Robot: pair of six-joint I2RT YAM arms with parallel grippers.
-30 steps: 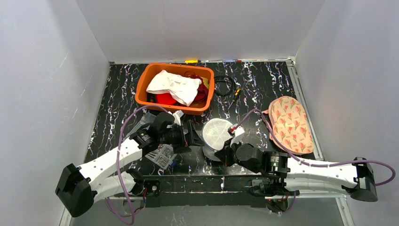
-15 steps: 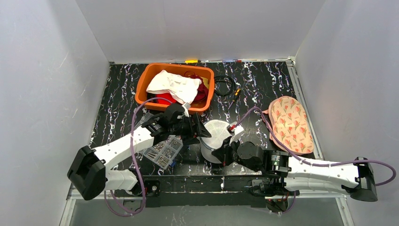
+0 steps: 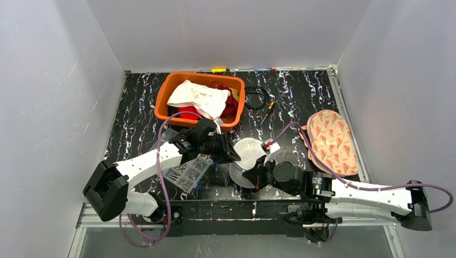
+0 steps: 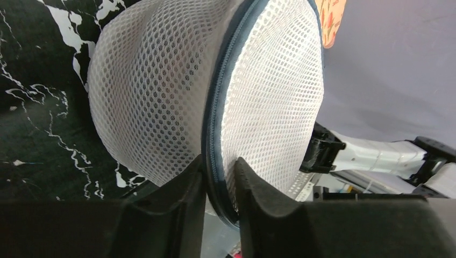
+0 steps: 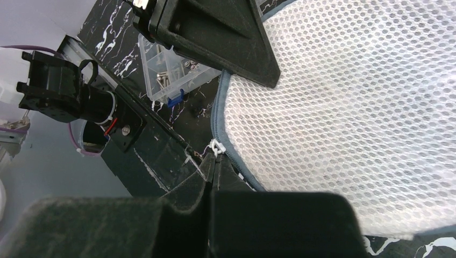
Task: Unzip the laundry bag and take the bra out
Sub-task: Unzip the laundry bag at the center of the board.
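Marbled table (image 3: pixel 301 91), left gripper (image 4: pixel 219 183) pinching laundry bag (image 4: pixel 156 91)

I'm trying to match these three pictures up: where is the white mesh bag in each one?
Top view: bag at the centre of the table.
Left wrist: bag fills the middle.
Right wrist: bag fills the right side.
Shared landmark: the black marbled table, seen in all three.

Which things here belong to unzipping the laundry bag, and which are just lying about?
Belong to the job: laundry bag, zip, left gripper pinching the bag's edge, right gripper at the zip.
Lying about: orange tub of clothes, box of screws, black cable, flowered pad.
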